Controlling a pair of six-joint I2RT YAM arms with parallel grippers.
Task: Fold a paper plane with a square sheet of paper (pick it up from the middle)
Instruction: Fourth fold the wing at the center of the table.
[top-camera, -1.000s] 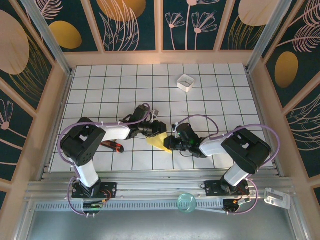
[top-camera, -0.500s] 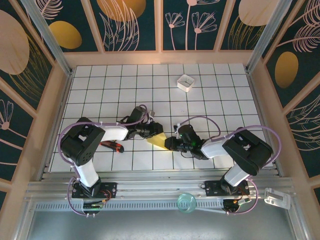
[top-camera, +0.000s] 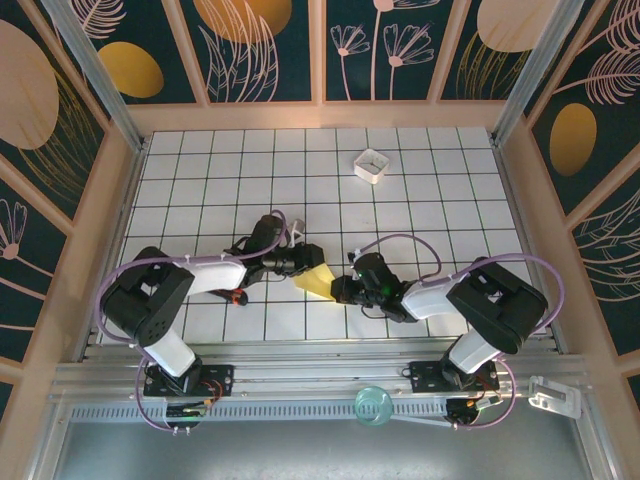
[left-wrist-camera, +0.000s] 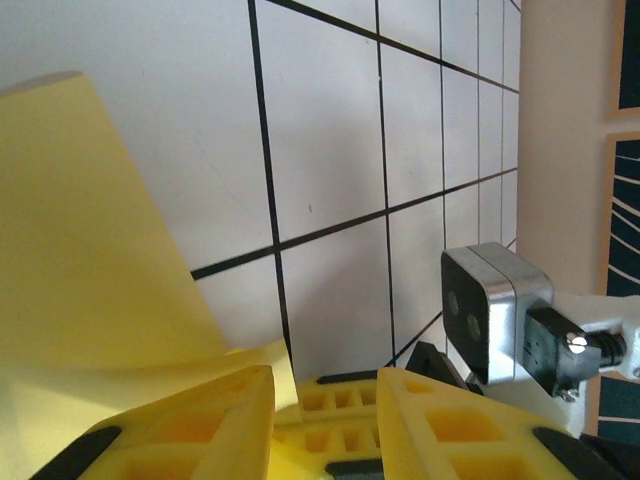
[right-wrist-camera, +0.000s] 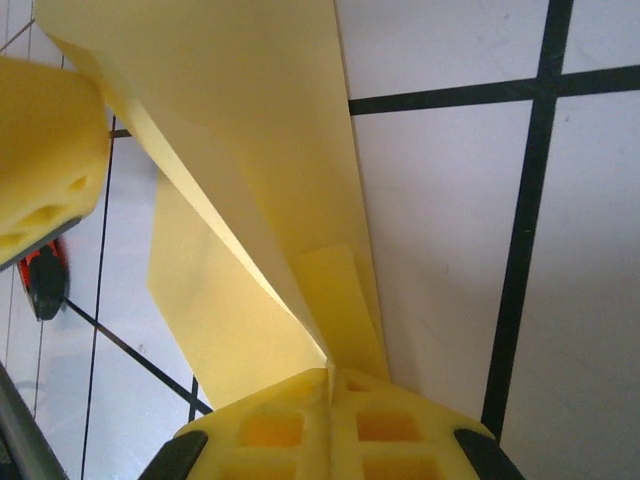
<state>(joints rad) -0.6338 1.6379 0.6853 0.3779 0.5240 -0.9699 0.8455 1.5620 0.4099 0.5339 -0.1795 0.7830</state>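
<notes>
Right claw (right-wrist-camera: 330, 375): pressed together, pinching the near end of the square sheet of paper (right-wrist-camera: 250, 150). The sheet is already partly folded, and 2 or more layers meet in a crease that runs straight into the pinch.

Sheet position: middle of the desk (top-camera: 450, 200), held between the 2 claws and low at the pinched end. In the top view it is seen as a small yellow wedge (top-camera: 318, 281).

Long axis: judged to run roughly claw to claw, across the desk on a slight diagonal. The narrow end appears to point to the robot's right, but the tip is too small to confirm.

Left claw (left-wrist-camera: 325, 385): partly spread at the far end of the sheet, 1 pad close against the paper edge. No clamp is seen.

Handling, judged: very light, limp, easily creased or torn, slippery on the tiles. It is best gripped on the multi-layer crease rather than on a single loose flap.

Further back a small white box (top-camera: 370, 165) is left well clear.
</notes>
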